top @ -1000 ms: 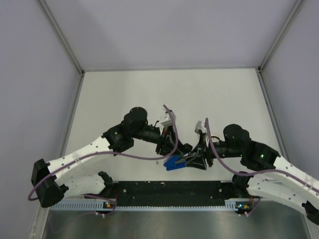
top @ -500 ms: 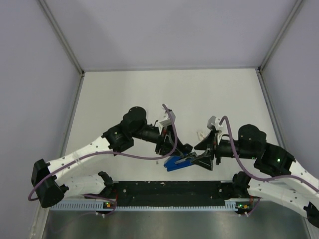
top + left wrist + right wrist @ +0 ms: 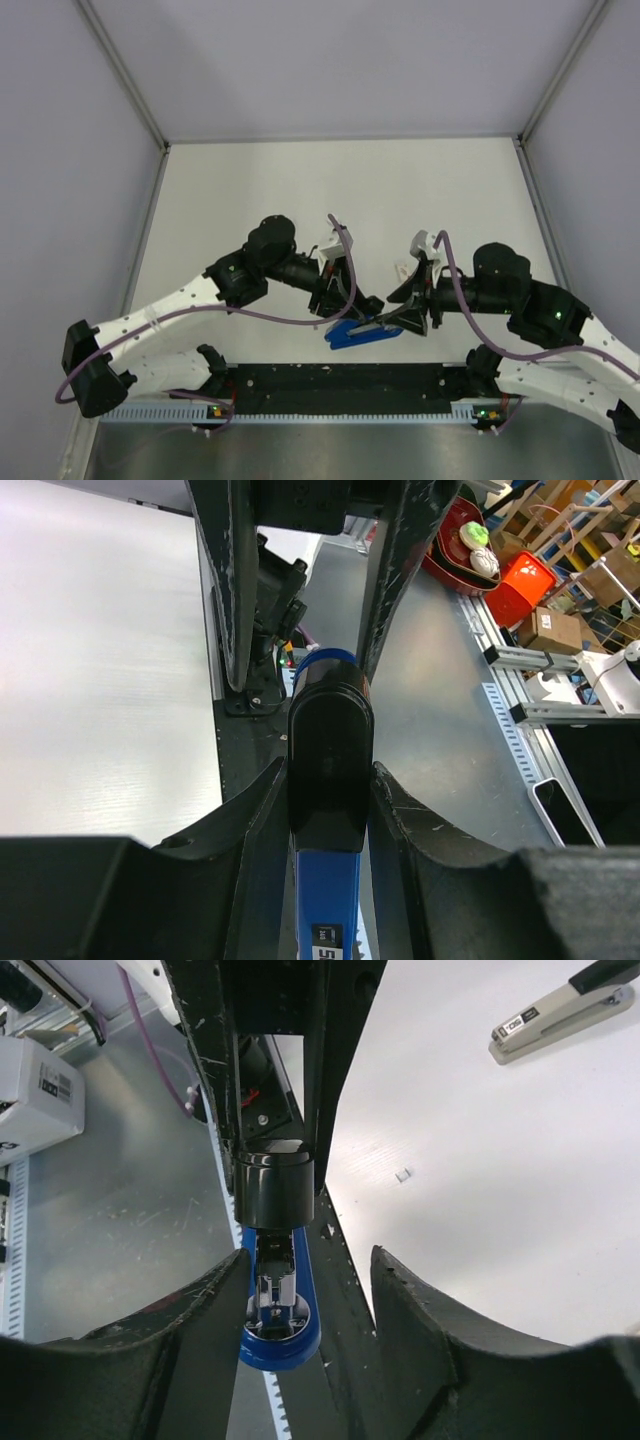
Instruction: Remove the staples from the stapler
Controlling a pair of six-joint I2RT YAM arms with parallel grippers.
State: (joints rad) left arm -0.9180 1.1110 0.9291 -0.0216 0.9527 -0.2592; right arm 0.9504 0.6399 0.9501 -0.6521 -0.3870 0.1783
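Observation:
The blue stapler (image 3: 358,332) with its black end is held above the table's near edge. My left gripper (image 3: 352,310) is shut on it; in the left wrist view the black end (image 3: 330,770) sits clamped between both fingers (image 3: 258,810), with the blue body below. My right gripper (image 3: 402,320) is open at the stapler's right end. In the right wrist view the blue front end with silvery metal parts (image 3: 275,1310) lies between the spread right gripper (image 3: 305,1285), close to the left finger (image 3: 205,1310) and apart from the other.
A second stapler, grey with a black top (image 3: 560,1012), lies on the white table at the far right of the right wrist view. A tiny metal bit (image 3: 402,1174) lies on the table. A black strip (image 3: 340,378) runs along the near edge between the arm bases.
My right arm rolled its wrist and drew back to the right, then came a little left again toward the stapler. The stapler now lies flatter. The left arm has barely moved.

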